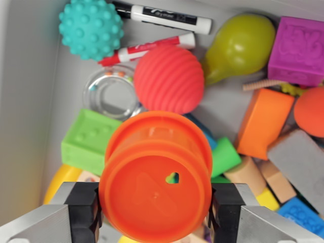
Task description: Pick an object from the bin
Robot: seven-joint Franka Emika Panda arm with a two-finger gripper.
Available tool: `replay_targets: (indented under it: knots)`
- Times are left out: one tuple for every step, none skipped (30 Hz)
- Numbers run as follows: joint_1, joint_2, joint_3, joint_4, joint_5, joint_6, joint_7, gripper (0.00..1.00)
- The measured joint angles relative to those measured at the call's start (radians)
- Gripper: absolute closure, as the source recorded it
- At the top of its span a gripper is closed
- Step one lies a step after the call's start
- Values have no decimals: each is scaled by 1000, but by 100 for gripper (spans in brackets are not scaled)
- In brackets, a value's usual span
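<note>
An orange plastic cup [157, 177] fills the lower middle of the wrist view, its flat base with a small heart-shaped hole turned toward the camera. My gripper [154, 210] is shut on it, one black finger pad [83, 210] pressed against its left side and the other [226, 207] against its right. The cup hangs above the grey bin [30, 101], which holds many toys. Directly behind it lie a red ribbed ball [169, 78] and a green block [86, 140].
A teal spiky ball [90, 28], two markers [167, 17], a clear ring rattle [111, 91], a yellow-green pear [240, 48], a purple cube [298, 50], an orange block [263, 121] and a grey block [298, 162] crowd the bin. The bin's left wall is close.
</note>
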Motion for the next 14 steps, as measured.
replay_targets:
  knots:
    - [0, -3, 0, 2, 0, -4, 0, 100]
    - [0, -4, 0, 3, 0, -7, 0, 100]
    - [0, -6, 0, 5, 0, -11, 0, 100]
    - [0, -7, 0, 7, 0, -14, 0, 100]
    - [0, -8, 0, 8, 0, -17, 0, 100]
    - [0, -9, 0, 10, 0, -20, 0, 100]
    - [0, -10, 0, 10, 0, -22, 0, 100]
    - [0, -10, 0, 11, 0, -23, 0, 100]
    - [0, -10, 0, 11, 0, -24, 0, 100]
    - [0, -10, 0, 11, 0, -24, 0, 100]
    - [0, -10, 0, 11, 0, -24, 0, 100]
    - [0, -10, 0, 11, 0, -24, 0, 100]
    - [0, -10, 0, 11, 0, -24, 0, 100]
    - [0, -9, 0, 11, 0, -24, 0, 100]
